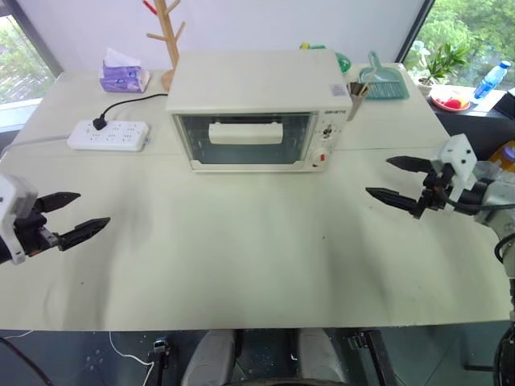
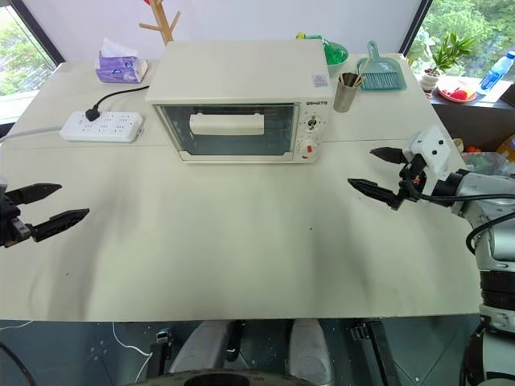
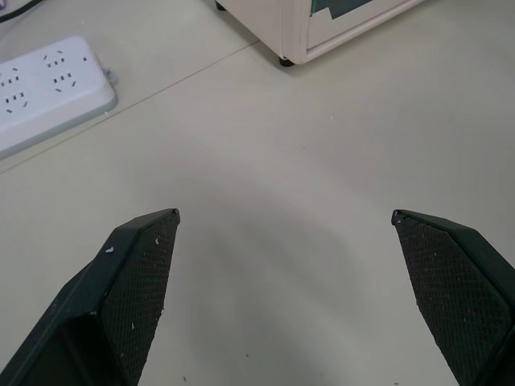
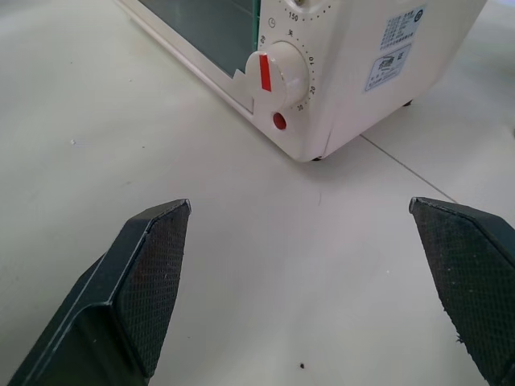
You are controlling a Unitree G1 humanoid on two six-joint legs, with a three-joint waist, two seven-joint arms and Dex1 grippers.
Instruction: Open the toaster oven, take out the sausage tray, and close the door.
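Observation:
The cream-white toaster oven [image 1: 257, 84] stands at the back middle of the table, its control panel with knobs and a red button [image 4: 279, 121] on its right side. Its glass door [image 1: 244, 138] is closed, with the wide cream bar handle [image 1: 245, 133] across the upper part. The sausage tray is hidden. My left gripper [image 1: 76, 215] hovers open over the table's left edge, far from the oven, with nothing between its fingers [image 3: 137, 273]. My right gripper [image 1: 393, 178] is open and empty to the right of the oven, pointing toward it.
A white power strip [image 1: 109, 135] with a black plug lies left of the oven. Behind it are a purple tissue pack [image 1: 123, 74] and a wooden rack [image 1: 167, 36]. A metal cup [image 1: 356, 100], a teal dustpan [image 1: 385, 80] and a green bowl stand at the back right.

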